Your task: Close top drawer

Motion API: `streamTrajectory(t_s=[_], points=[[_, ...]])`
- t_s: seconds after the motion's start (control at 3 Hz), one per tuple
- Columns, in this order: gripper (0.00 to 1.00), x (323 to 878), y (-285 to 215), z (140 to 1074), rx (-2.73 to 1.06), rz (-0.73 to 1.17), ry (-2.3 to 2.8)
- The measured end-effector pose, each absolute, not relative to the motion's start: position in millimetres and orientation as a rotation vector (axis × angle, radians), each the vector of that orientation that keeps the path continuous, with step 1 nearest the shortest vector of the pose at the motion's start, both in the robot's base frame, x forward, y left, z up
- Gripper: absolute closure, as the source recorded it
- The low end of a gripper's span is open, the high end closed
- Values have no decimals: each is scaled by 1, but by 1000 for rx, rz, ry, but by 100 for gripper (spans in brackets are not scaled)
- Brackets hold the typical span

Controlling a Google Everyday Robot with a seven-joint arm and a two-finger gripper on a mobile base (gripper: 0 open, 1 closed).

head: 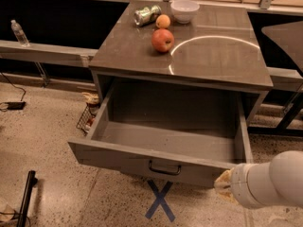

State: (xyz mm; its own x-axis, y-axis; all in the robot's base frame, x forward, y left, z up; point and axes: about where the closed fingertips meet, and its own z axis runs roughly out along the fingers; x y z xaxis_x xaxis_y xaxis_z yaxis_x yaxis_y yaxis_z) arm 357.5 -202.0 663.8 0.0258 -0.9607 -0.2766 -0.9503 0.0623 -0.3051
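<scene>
Top drawer [123, 159] juts past worktop [222, 65] front edge, gripper [222, 186] just off its front right corner, floor [94, 200] ahead open; apple [162, 40], orange [163, 21], can [147, 15], bowl [184, 9] crowd worktop's back-left.

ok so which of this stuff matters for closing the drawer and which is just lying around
For the job: top drawer, pulled open, empty; tool, at the drawer's front right corner.
Lying about: apple, orange, tipped can, white bowl on the cabinet top; water bottle at far left; blue tape X below the drawer.
</scene>
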Motion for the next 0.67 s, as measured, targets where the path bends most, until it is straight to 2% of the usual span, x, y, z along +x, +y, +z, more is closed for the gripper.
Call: streamTrajectory(t_s=[0.67], points=[[100, 396, -195, 657, -1845, -134, 1923]])
